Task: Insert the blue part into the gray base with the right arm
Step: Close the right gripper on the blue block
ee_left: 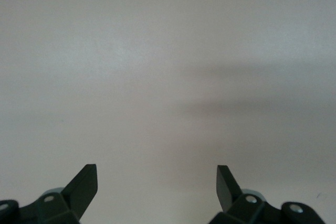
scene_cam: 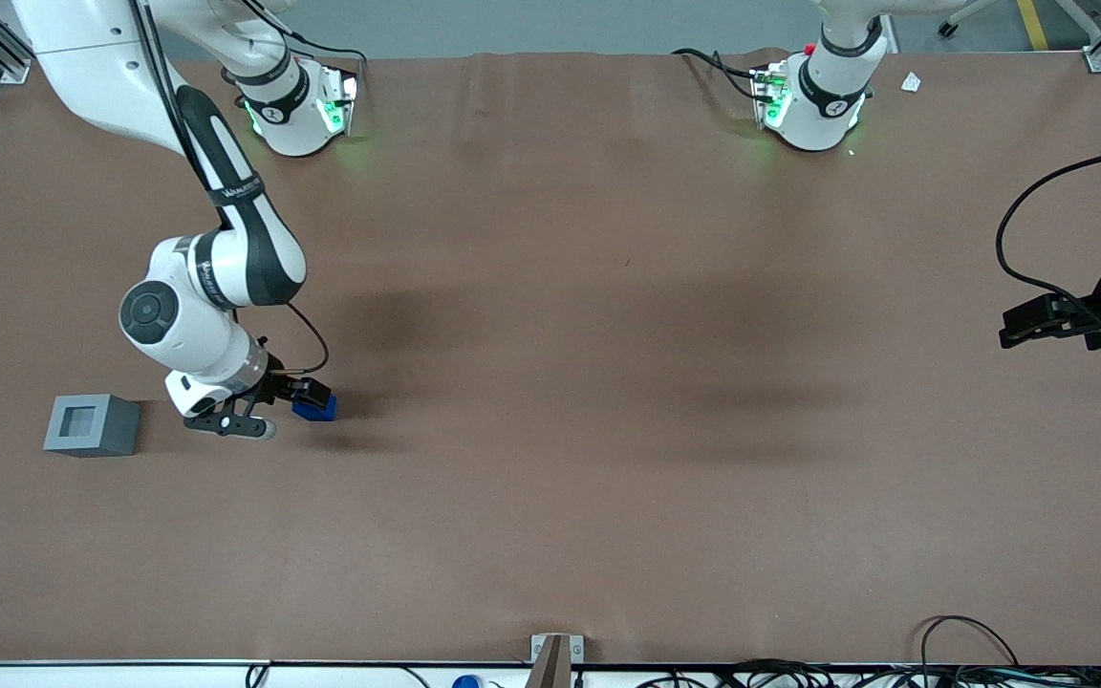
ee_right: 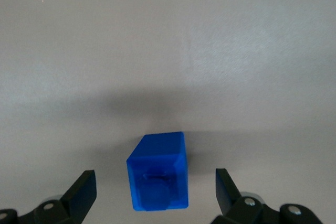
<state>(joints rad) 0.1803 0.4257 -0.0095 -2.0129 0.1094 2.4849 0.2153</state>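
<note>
Right arm (scene_cam: 226, 239) bent low over the brown table (scene_cam: 608, 382), toward the working arm's end. Gripper (scene_cam: 307, 397) about a hand's width above the tabletop, just beside the gray base (scene_cam: 92, 425), on the side of the base facing the parked arm's end. Fingers (ee_right: 81, 190) spread apart in the right wrist view, one on each side of the blue part (ee_right: 157, 174), with table surface showing in the gaps and no contact on either flank. Blue part (scene_cam: 316, 409) resting on the table below the open fingers, near the gray base but clearly apart from it, at about the same nearness to the front camera. Gray base upright on the table, square recess in its top face visible and unfilled. Thin black cable (scene_cam: 312, 339) looping from the wrist above the blue part.
</note>
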